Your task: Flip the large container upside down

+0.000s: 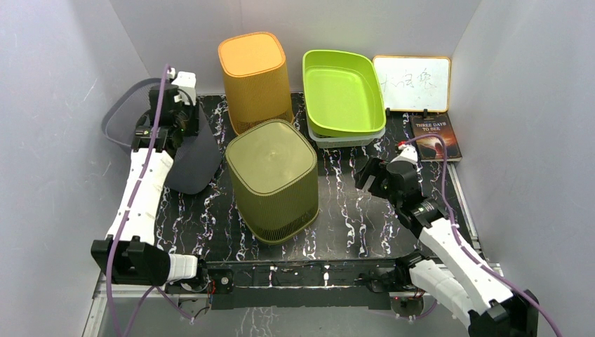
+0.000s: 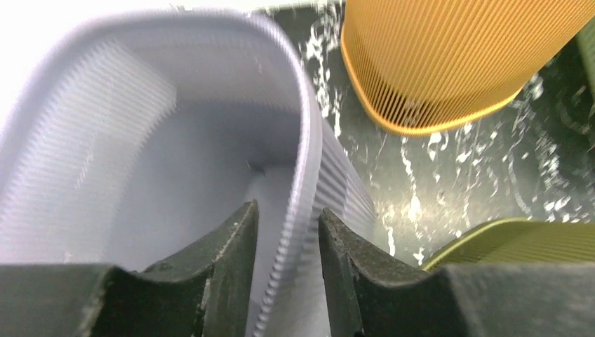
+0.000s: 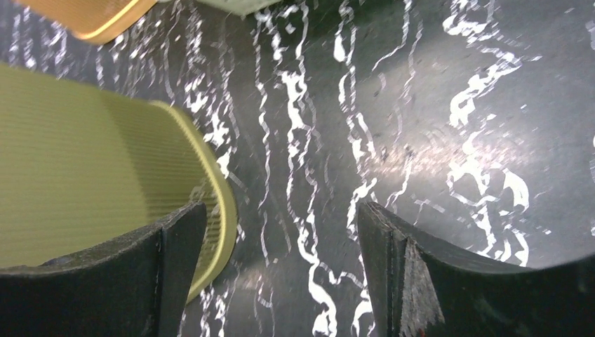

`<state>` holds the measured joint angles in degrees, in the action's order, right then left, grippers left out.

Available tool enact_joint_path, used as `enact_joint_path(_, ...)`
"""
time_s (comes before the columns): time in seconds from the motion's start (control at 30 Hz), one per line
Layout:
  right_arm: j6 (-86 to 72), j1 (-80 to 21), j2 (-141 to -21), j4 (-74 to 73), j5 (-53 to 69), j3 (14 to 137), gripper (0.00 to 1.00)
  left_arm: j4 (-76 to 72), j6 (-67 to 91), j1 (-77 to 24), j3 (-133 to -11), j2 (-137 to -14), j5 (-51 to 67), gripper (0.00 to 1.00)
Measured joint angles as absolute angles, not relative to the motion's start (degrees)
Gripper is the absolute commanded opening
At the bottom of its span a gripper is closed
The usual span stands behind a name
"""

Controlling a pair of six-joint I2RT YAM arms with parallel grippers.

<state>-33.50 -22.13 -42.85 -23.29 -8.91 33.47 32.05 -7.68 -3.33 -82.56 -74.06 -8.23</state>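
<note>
We're mid-flip: the grey container sits tilted at the left edge of the counter, mouth facing the side wall. The left pincer straddles its rim, jaws slightly apart (not pinching, looks like). The right pincer hangs wide apart, empty, beside the olive bin. Next we'd need a firm hold to tip it onto its rim.

The top camera looked down from behind the arms, bases at the bottom edge. Each wrist camera peered close past its own fingers; all three shared the olive bin.
</note>
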Motion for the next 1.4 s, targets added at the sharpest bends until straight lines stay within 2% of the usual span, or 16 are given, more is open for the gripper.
enact_joint_path(0.17,-34.68,-24.25,-36.01,-26.5,-3.33,30.3,0.74,33.17,-4.78,-3.22,-90.7,-68.6,-8.1,0.0)
enact_joint_path(0.33,-36.21,-26.74,-36.01,-27.07,-0.27,28.6,0.73,32.88,-3.38,-3.22,-97.73,-63.35,-8.29,0.0)
enact_joint_path(0.6,-39.22,-38.44,-41.63,-24.64,-3.31,28.27,0.74,33.91,-3.16,-3.22,-96.16,-62.5,-7.97,0.0)
enact_joint_path(0.63,-39.48,-39.03,-42.39,-23.83,-3.6,28.27,0.74,34.41,-3.09,-3.22,-95.29,-62.85,-7.86,0.04)
enact_joint_path(0.7,-40.1,-40.14,-44.21,-22.31,-4.38,28.27,0.74,35.83,-2.87,-3.22,-94.28,-64.03,-7.62,0.25)
enact_joint_path(0.8,-41.01,-42.54,-47.27,-19.86,-5.61,28.27,0.74,37.23,-2.35,-3.22,-93.62,-65.23,-7.14,0.45)
enact_joint_path(1.0,-42.96,-48.51,-51.9,-15.16,-7.27,28.27,0.75,36.45,-0.49,-3.22,-90.21,-63.86,-4.03,0.67)
enact_joint_path(1.1,-43.51,-49.17,-53.39,-13.87,-7.99,28.27,0.75,35.35,1.37,-3.22,-89.73,-64.6,-0.32,0.67)
enact_joint_path(1.27,-43.92,-49.45,-54.15,-12.95,-9.3,28.27,0.75,33.5,4.36,-3.22,-90.0,-69.04,4.82,0.56)
enact_joint_path(1.4,-44.05,-49.5,-54.15,-12.64,-10.68,28.27,0.76,32.93,7.35,-4.05,-89.93,-73.06,6.39,0.55)
